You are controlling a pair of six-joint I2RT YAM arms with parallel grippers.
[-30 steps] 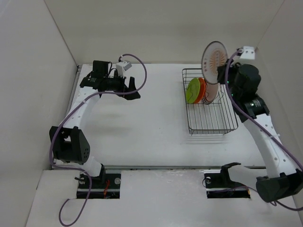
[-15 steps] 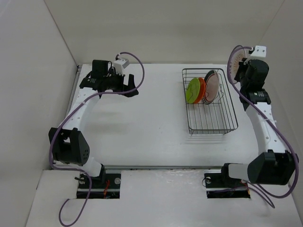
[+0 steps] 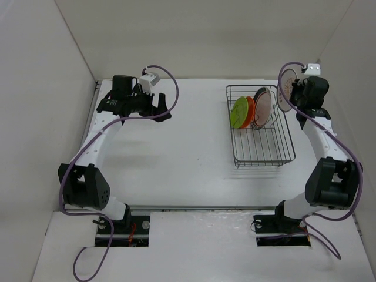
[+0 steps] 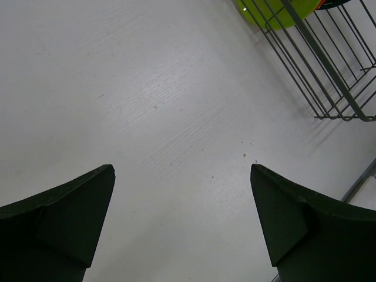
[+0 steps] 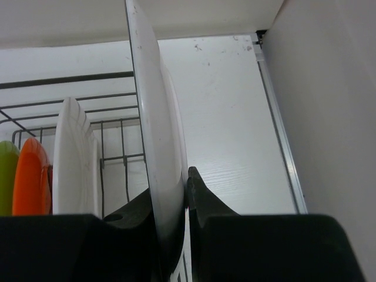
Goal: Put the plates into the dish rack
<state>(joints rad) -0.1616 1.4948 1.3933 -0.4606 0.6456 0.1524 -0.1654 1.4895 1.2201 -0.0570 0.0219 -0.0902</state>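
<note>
**Status: four plates racked, one in the right claw**

1. The table [image 3: 176,153] carries the rack [image 3: 264,150] on its right half, towards the far side.
2. In the far end of the rack I read four plates on edge, left to right: green plate [image 3: 239,113], orange plate, dark plate, ringed plate [image 3: 264,106].
3. The white plate [image 3: 283,88] stands upright by the rack's far right corner. I cannot tell whether it is over the rim or just outside it.
4. The right gripper [image 3: 294,97] is clamped on this plate's right edge. The wrist view shows it edge-on between the fingers [image 5: 202,202].
5. The left gripper [image 3: 163,108] hangs over the far left table, well apart from the rack, jaws wide with nothing between them.
</note>
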